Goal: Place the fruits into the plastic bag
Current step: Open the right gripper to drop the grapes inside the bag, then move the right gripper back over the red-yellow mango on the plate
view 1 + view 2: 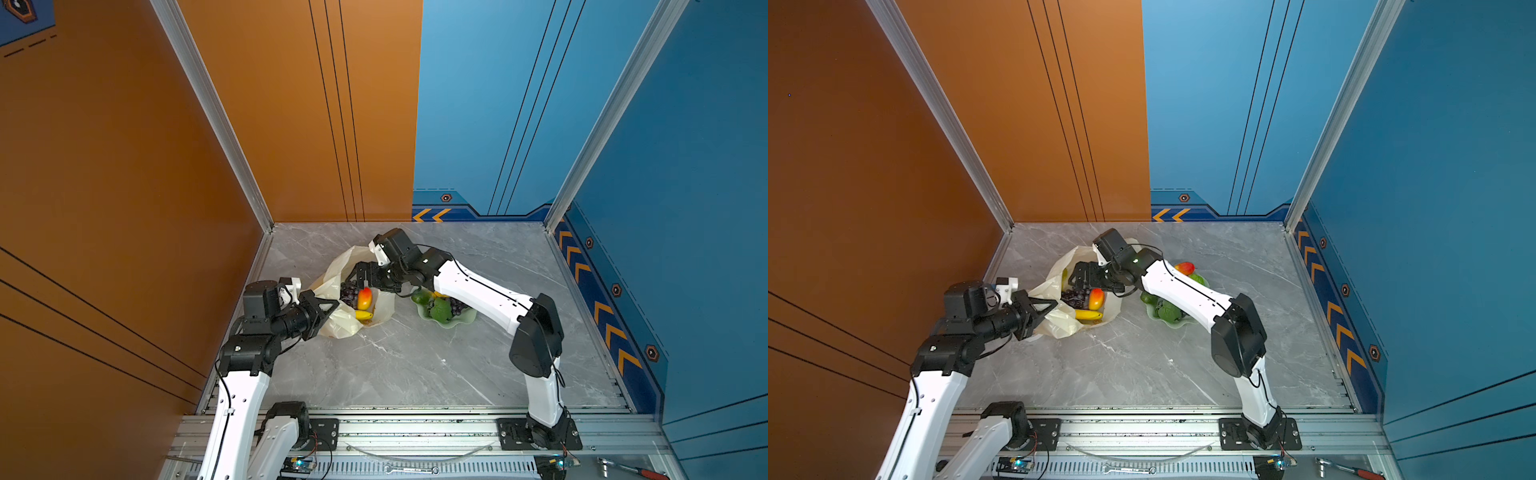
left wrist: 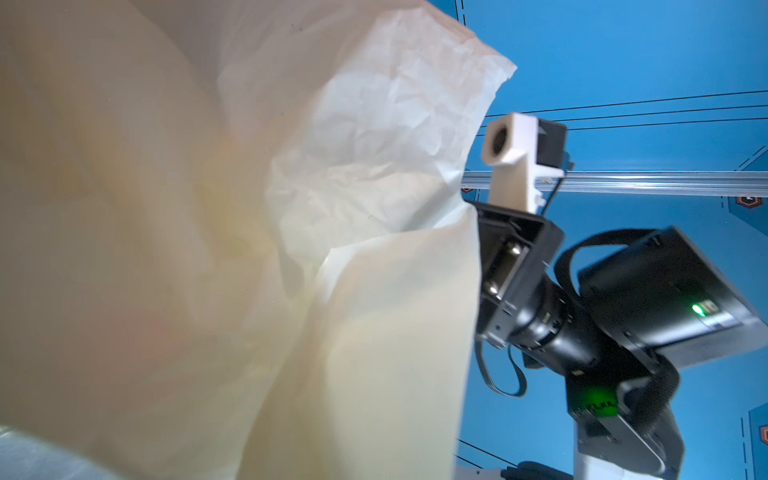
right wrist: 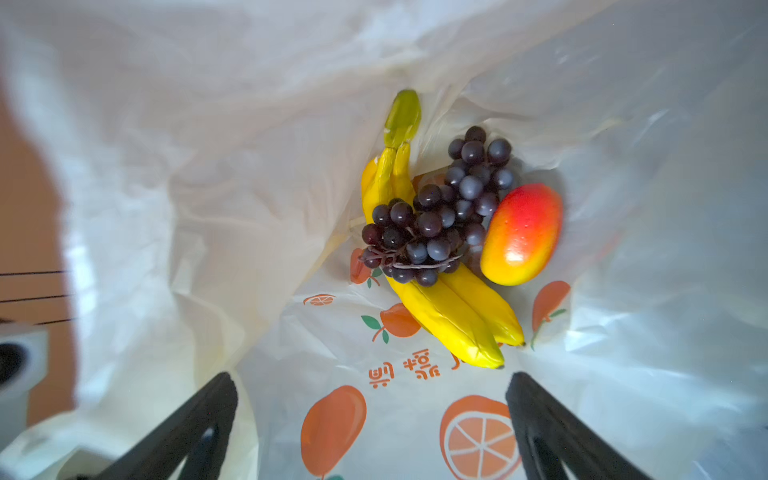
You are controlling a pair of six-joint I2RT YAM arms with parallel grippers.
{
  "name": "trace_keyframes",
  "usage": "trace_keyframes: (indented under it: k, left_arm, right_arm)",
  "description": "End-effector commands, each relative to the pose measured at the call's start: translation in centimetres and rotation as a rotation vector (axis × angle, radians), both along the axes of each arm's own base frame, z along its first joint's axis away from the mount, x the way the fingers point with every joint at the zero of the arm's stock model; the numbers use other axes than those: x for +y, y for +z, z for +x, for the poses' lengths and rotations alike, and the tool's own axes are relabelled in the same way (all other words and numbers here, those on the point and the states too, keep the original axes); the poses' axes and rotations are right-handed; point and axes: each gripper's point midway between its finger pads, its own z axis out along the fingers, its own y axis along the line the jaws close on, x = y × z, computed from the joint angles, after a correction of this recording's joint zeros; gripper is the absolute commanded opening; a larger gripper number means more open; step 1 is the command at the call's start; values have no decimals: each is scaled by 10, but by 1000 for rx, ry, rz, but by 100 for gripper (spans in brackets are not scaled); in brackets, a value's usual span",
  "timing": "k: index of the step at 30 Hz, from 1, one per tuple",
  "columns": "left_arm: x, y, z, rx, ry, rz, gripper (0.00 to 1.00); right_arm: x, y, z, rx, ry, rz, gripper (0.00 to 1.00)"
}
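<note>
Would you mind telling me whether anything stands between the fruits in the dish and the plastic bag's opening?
The right arm does: it reaches over the table between the dish holding the fruits and the plastic bag, which the left gripper holds open.

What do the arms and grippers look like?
Left arm and right arm: white link shells, black joint housings, thin black cable along each. Left gripper and right gripper: black triangular open-frame fingers. White camera mounts at each wrist; green light on right arm.
</note>
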Motion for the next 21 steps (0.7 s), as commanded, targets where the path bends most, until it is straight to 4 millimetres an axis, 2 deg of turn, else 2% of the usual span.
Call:
trace_keyframes:
  k: [1, 3, 4, 8, 11, 14, 16, 21]
  left_arm:
    - [4, 1, -3, -17, 13, 18, 0]
    - [5, -2, -4, -13, 22, 19, 0]
    - [6, -2, -4, -13, 27, 20, 0]
    - [7, -3, -3, -14, 34, 26, 0]
    - [8, -2, -3, -19, 38, 33, 0]
    - [10, -4, -2, -17, 44, 37, 0]
    - [10, -4, -2, -18, 47, 39, 0]
    - [12, -2, -1, -22, 61, 44, 0]
  right_arm:
    - [-39, 9, -3, -102, -29, -134, 100]
    - [-55, 22, -3, -163, -51, -172, 100]
    - [-65, 14, -6, -167, -60, -209, 100]
    - [-102, 34, -3, -245, -126, -228, 100]
    - [-135, 50, 9, -229, -226, -114, 100]
    - [-178, 56, 29, -151, -348, 4, 100]
    - [-206, 54, 34, -144, -389, -41, 100]
    - [-263, 29, 31, -90, -394, -330, 100]
